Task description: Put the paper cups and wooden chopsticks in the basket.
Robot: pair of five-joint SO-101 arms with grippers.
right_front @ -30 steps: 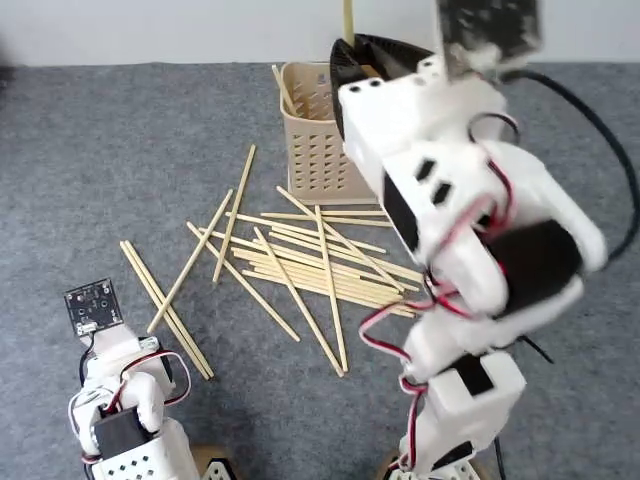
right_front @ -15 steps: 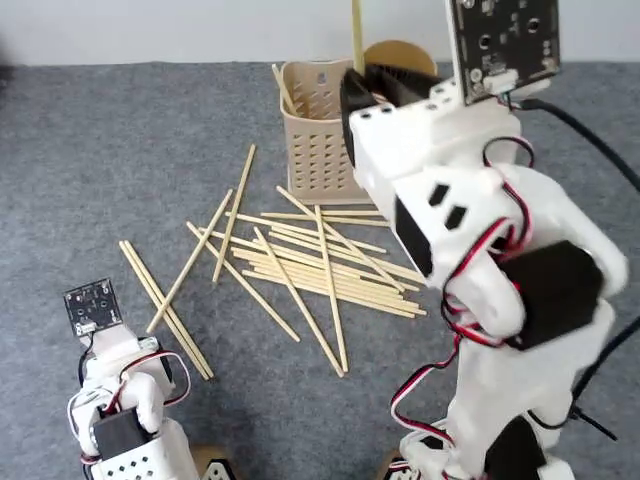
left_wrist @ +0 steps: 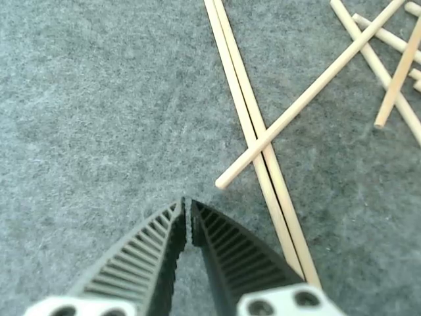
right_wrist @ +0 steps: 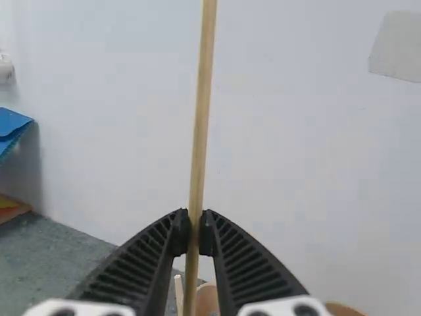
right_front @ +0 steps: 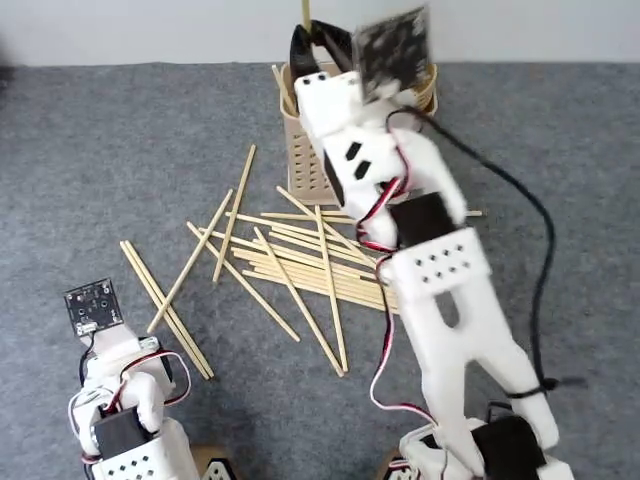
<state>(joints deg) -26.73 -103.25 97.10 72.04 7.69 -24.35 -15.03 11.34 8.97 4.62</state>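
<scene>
Chopstick point(right_wrist: 207, 99), a single wooden one, is clamped between the closed jaws of the right pincer point(right_wrist: 194, 224). It stands upright, its long axis vertical, and most of its length rises above the fingertips. Directly beneath this pincer sits the beige perforated basket point(right_front: 315, 160), where a single chopstick leans in the corner beside the pincer. Loose chopsticks point(right_front: 300, 262) lie scattered flat on the grey carpet point(right_front: 100, 150), below and behind the pincer, toward the arm bases. The left pincer point(left_wrist: 187, 209) is pressed closed on nothing, low over the carpet. Just ahead of its tips lies the end of one stick point(left_wrist: 309, 95), which crosses a parallel pair point(left_wrist: 233, 66).
</scene>
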